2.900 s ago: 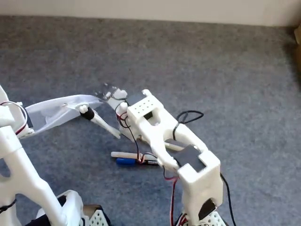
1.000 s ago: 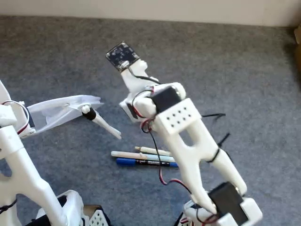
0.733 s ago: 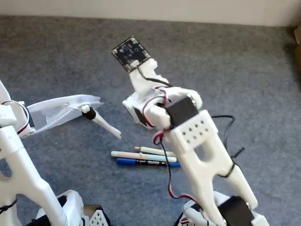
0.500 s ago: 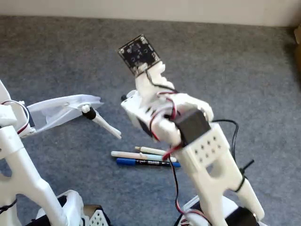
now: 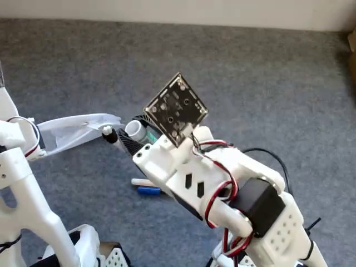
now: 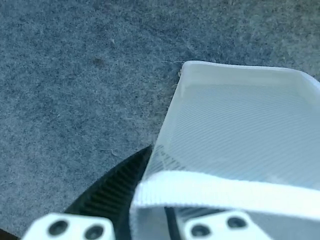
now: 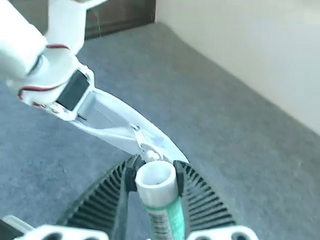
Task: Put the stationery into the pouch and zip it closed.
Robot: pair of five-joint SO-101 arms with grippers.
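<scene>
Your right claw [image 7: 152,167] is clenched on a tube [image 7: 158,196] with a white cap and a green body. The ribbed black fingers [image 7: 197,200] press against it from both sides, and the capped end pokes out past their tips. In the high view the claw hangs above the carpet [image 5: 267,72], with the tube's cap pointing toward the pouch [image 5: 75,129].

The cap sits just beside the pouch's free end, where a small zip fitting shows in the right wrist view. You cannot tell from these views whether the tube touches the fabric.

Your left claw [image 6: 145,200] is clamped on the pouch's other end. The left wrist view shows the pouch's white edge strap running across between the jaws, and its pale, see-through mesh reaching out over the grey surface. From above, the pouch is lifted off the carpet and stretches from the left arm [image 5: 19,167] toward the middle, flat and slightly tilted.

Below the right arm [image 5: 245,200], two more pieces of stationery lie side by side on the carpet. They are a white pen [image 5: 141,181] and a blue pen [image 5: 148,191]. The arm hides all but one end of each. Both are near the pouch's free end but outside it.
</scene>
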